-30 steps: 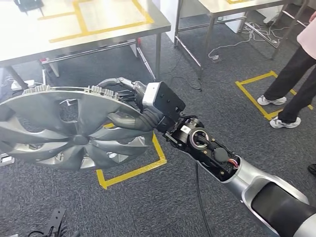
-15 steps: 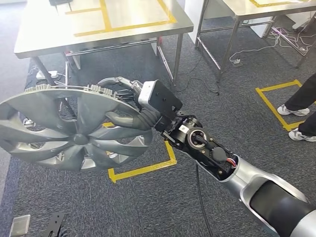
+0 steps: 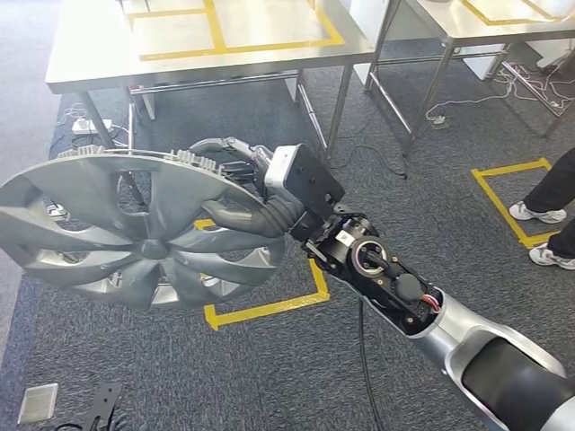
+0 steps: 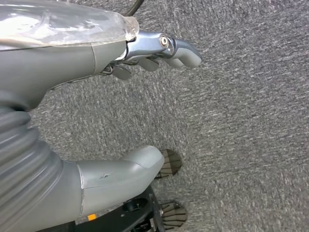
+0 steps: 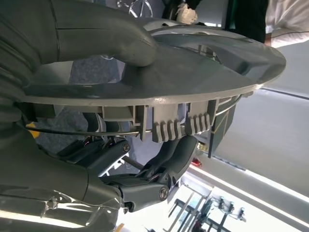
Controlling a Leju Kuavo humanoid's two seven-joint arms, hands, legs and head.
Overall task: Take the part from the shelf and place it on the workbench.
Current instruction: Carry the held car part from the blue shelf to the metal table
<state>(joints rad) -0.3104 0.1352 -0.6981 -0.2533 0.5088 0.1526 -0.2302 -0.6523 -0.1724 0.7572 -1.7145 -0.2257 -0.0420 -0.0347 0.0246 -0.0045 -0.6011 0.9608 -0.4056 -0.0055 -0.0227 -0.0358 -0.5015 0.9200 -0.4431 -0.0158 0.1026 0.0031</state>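
The part is a grey spoked wheel cover [image 3: 136, 233], held roughly flat at the left of the head view, above the carpet. My right hand [image 3: 251, 202] grips its rim on the far right side. In the right wrist view the thumb [image 5: 109, 34] lies across the cover's face [image 5: 189, 72] and the fingers [image 5: 171, 159] curl under its ribbed edge. The steel workbench [image 3: 88, 54] with yellow tape lines stands ahead, beyond the cover. My left hand [image 4: 54, 63] hangs over the carpet, holding nothing, thumb and fingers apart.
A second steel table [image 3: 434, 18] stands at the far right, with cables [image 3: 434, 117] on the floor under it. A person's shoes [image 3: 539, 214] are at the right edge by a yellow floor square [image 3: 501, 193]. Another yellow square [image 3: 271, 307] lies below the cover.
The whole picture has shifted right and down, so the camera has turned; the workbench now sits more centred ahead. My right hand keeps the same hold on the wheel cover.
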